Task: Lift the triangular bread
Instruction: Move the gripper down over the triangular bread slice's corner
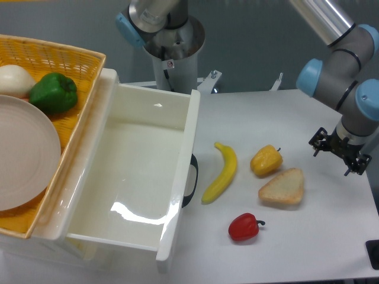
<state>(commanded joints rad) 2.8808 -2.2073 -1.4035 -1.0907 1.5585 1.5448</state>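
The triangular bread (283, 188) lies flat on the white table, a pale tan slice with a golden-brown crust, just below and right of the yellow pepper (266, 161). My gripper (337, 154) hangs above the table to the right of the bread and a little further back, well apart from it. Its black fingers (320, 142) stand spread with nothing between them.
A yellow banana (221, 173) lies left of the pepper and a red pepper (244, 226) in front of the bread. A white open drawer (180, 177) sits at the left. Beside it, a wicker basket (71, 59) holds a green pepper (54, 93) and a plate (23, 154).
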